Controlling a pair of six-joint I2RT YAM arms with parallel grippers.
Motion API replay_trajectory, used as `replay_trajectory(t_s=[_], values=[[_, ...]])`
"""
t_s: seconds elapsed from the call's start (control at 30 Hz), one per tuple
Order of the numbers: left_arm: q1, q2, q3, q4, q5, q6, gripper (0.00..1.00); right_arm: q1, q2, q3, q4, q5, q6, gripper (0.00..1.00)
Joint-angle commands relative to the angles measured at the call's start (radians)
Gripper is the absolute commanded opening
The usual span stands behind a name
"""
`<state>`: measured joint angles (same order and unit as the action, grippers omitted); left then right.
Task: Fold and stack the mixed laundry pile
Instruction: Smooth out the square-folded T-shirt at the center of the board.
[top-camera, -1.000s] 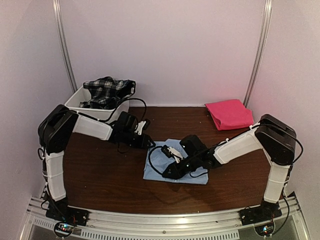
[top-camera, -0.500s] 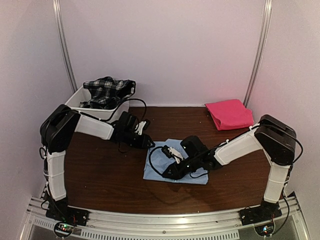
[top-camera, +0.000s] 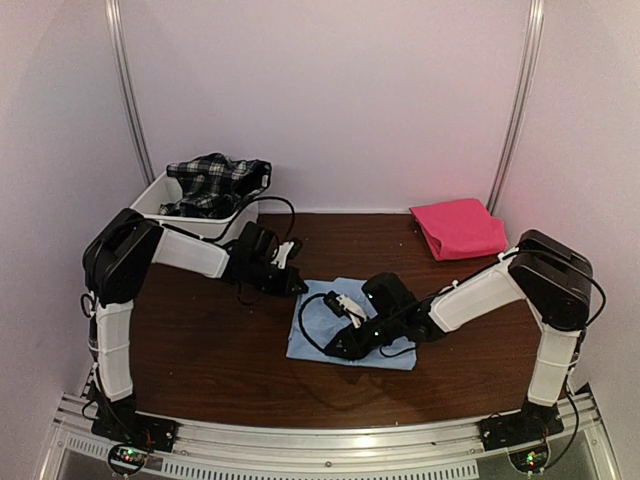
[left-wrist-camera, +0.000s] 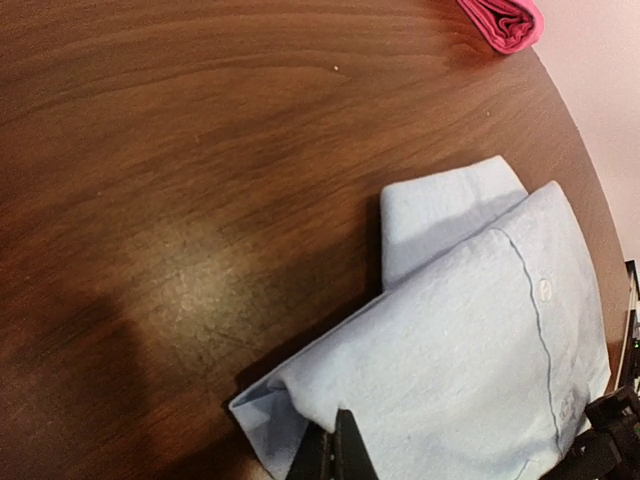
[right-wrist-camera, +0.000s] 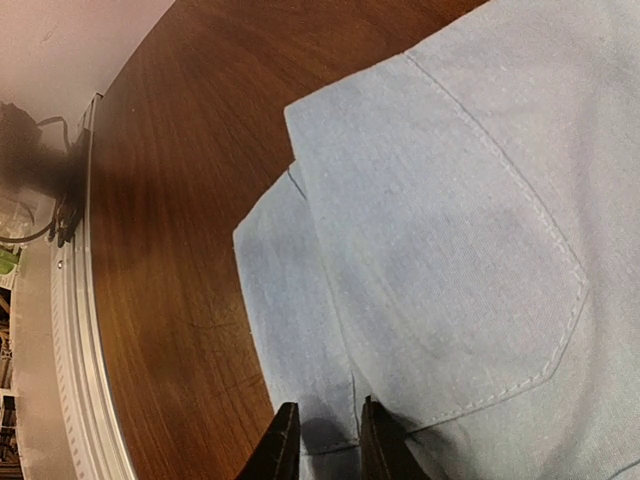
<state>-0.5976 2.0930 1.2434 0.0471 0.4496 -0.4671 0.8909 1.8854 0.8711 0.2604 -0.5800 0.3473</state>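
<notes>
Item: light blue shirt (top-camera: 306, 345), soft woven fabric, folded into a flat rectangle; it lies on the dark brown wooden table (top-camera: 200, 350), about the middle, between the two arms; on the upper layer I see a stitched chest pocket, and along one seam a small pale button.

Item: left gripper (left-wrist-camera: 338, 445); fingers pressed together with no gap showing; the tips sit at the shirt's far-left corner, where the folded layers show at the edge; I cannot tell whether any cloth is caught between them.

Item: right gripper (right-wrist-camera: 328, 420); fingers a narrow way apart; tips down on the near-left part of the shirt, close beside its edge, with a hem of the cloth in the gap; I cannot tell whether that cloth is pinched or merely straddled.

Item: bright pink-red cloth (top-camera: 458, 228), folded flat; far right corner of the table, well apart from the shirt and from both grippers.

Item: black-and-white plaid garment (top-camera: 215, 180), crumpled; heaped in the white plastic tub (top-camera: 150, 205) at the far left, part of it hanging over the rim; touched by neither gripper.
</notes>
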Motion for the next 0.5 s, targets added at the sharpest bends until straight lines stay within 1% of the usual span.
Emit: replay_trajectory(t_s=[0.0,0.13,0.3,0.4,0.43,0.47], values=[[0.018,0.005,0.075,0.013,-0.012,0.018,0.0,0.018,0.034,-0.044,-0.058,0.009,0.01,0.22],[0.033,0.014,0.119,0.002,-0.062,0.029,0.0,0.033,0.043,-0.053,-0.045,-0.003,0.016,0.21],[0.048,0.054,0.14,0.001,-0.063,0.036,0.0,0.046,0.053,-0.056,-0.03,-0.01,0.031,0.2],[0.048,0.056,0.122,0.0,-0.067,0.037,0.01,0.046,0.048,-0.055,-0.026,-0.013,0.037,0.21],[0.048,0.056,0.116,-0.004,-0.067,0.041,0.08,0.046,0.043,-0.053,-0.028,-0.017,0.038,0.21],[0.048,0.054,0.115,-0.011,-0.072,0.044,0.18,0.046,0.034,-0.048,-0.033,-0.023,0.037,0.22]])
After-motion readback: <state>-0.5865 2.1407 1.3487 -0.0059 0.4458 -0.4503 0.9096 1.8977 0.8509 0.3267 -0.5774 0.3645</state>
